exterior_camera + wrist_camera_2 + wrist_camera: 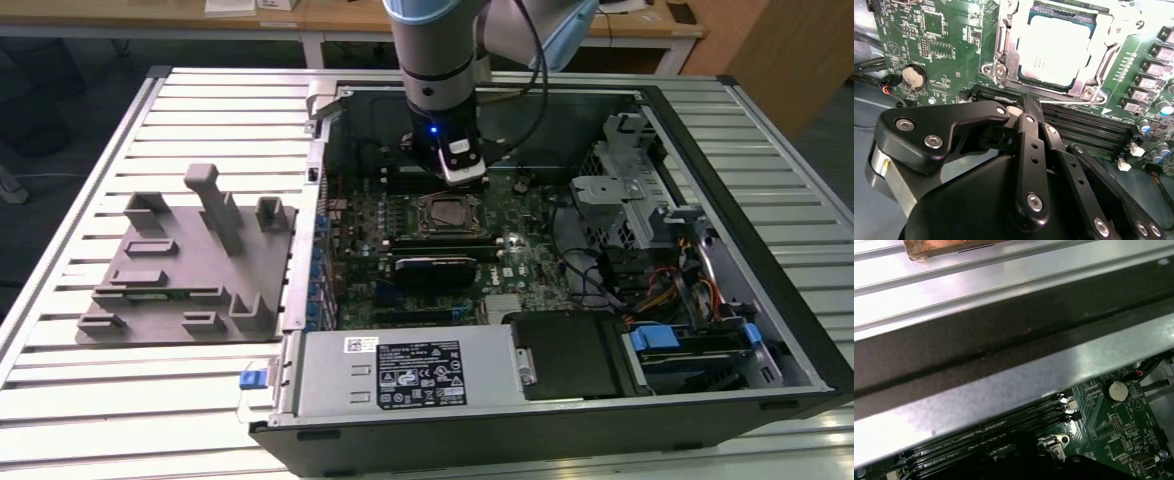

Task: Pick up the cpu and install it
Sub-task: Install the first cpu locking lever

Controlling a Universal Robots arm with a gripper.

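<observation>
The cpu, a square chip with a shiny silver top, lies flat inside the metal-rimmed socket frame on the green motherboard. In the second wrist view my gripper hangs above the board, just to one side of the socket over the black memory slots, apart from the cpu. In the exterior view the gripper hangs inside the open computer case, just behind the socket. Nothing shows in its grasp.
A grey plastic holder block with upright posts lies on the slatted table at the exterior view's left. The case walls surround the board. A power supply, a drive cage and cables crowd the case.
</observation>
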